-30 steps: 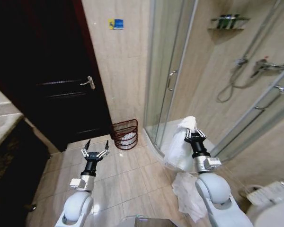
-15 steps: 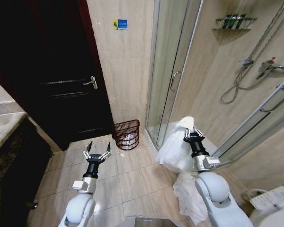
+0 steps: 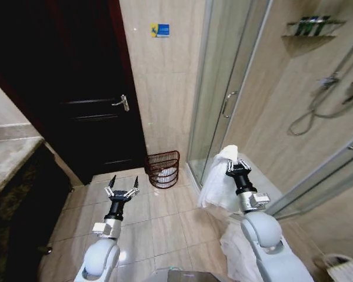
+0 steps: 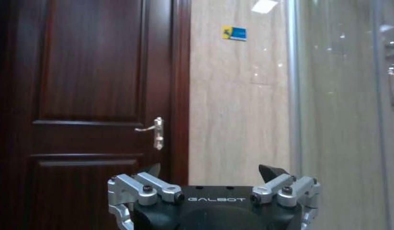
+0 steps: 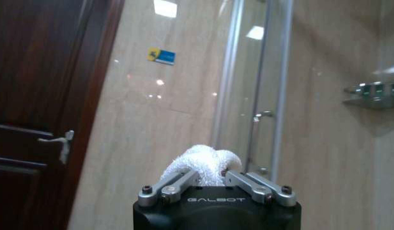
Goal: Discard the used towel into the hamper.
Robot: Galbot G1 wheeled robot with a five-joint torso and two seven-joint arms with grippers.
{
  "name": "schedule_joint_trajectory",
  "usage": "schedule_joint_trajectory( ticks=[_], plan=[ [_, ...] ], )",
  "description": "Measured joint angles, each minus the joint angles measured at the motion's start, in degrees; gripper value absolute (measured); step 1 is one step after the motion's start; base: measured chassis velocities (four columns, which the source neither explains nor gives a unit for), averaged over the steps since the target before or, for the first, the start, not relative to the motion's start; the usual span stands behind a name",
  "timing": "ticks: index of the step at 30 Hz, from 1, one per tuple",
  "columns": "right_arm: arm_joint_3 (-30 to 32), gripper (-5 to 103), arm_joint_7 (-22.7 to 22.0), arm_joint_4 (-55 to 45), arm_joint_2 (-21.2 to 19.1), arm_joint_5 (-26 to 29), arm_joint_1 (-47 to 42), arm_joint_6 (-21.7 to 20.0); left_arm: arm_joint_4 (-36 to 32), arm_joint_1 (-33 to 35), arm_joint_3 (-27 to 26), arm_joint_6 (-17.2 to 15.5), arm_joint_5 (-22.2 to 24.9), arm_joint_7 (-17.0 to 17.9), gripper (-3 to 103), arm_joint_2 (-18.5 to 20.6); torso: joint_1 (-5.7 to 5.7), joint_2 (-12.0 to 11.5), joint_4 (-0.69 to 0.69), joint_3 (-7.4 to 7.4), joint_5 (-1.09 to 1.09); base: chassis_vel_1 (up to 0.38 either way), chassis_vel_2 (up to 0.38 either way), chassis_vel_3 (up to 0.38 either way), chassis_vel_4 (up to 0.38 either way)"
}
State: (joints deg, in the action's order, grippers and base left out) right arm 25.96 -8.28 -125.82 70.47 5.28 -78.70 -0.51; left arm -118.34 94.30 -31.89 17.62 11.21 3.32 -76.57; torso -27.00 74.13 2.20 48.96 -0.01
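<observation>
The right gripper (image 3: 237, 167) is clamping a crumpled white terry towel (image 3: 216, 183), which is draping below it. The small round reddish-brown wire hamper (image 3: 163, 168) is sitting on the tiled floor to its left, against the wall. The left gripper (image 3: 122, 187) is hovering with fingers spread wide, holding nothing, just short of that hamper.

Beige tiled wall (image 3: 165, 88), dark wood door (image 3: 76, 100) left, glass shower (image 3: 223, 100) right, glossy tile floor (image 3: 159, 226).

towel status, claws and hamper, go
Right claw shut on towel, held up by the shower door. Left claw open, empty. Hamper on floor ahead by the wall, path open.
</observation>
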Motion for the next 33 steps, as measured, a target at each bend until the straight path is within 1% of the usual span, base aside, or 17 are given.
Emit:
schedule_joint_trajectory(
  ticks=[12, 21, 25, 33],
  plan=[
    [-0.5, 4, 0.1, 0.3, 0.2, 0.1, 0.9, 0.1, 0.2, 0.2, -0.2, 0.3, -0.2, 0.0, 100, -0.3, 0.00, 0.0, 0.01, 0.00, 0.00, -0.003, 0.143, 0.104, -0.055],
    [-1.7, 4, 0.2, 0.8, 1.5, -0.5, 0.7, 1.0, 1.5, -1.0, 0.1, 0.8, -0.5, 0.0, 100, -1.0, 0.00, 0.0, 0.01, 0.00, 0.01, -0.031, 0.117, 0.071, -0.082],
    [-0.7, 4, 0.1, 1.4, 1.5, 0.7, 0.9, 1.2, 2.7, -1.8, 0.2, 1.6, -1.1, 0.2, 100, -1.5, -0.01, 0.0, 0.00, 0.01, 0.00, -0.050, 0.081, 0.060, -0.105],
    [-0.3, 4, 1.2, 2.5, 0.6, 3.5, 1.5, 1.9, 3.2, -1.2, 0.3, 1.1, -2.0, 0.4, 100, -3.1, 0.02, 0.0, 0.00, 0.00, 0.01, -0.009, 0.024, 0.007, -0.020]
  ],
)
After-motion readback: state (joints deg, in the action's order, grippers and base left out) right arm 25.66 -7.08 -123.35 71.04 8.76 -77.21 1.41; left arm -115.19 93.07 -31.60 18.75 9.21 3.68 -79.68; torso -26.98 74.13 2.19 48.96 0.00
